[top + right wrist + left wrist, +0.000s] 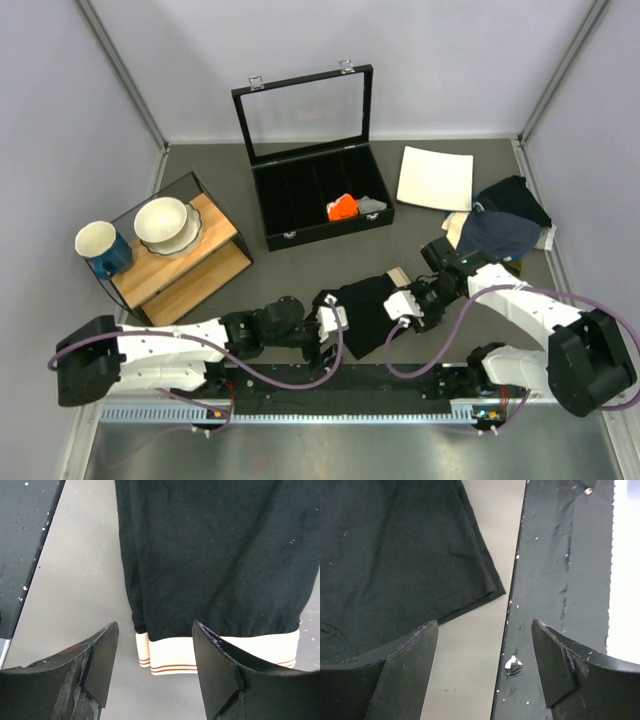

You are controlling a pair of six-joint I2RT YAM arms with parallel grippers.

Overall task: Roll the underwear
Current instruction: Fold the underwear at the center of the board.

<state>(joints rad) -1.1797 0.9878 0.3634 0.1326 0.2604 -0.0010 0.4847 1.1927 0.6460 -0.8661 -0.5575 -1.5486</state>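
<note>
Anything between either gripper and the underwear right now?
Nothing visible. The left gripper is open just off a hem corner of the underwear. The right gripper is open directly over its waistband corner.

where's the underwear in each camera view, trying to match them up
Top external: the underwear lies low centre, its beige waistband at its upper right.
Left wrist: the underwear fills the upper left, black fabric only.
Right wrist: the underwear fills the upper centre and right, the waistband along its lower edge.
Shared landmark: the black rail at the table's near edge.
</note>
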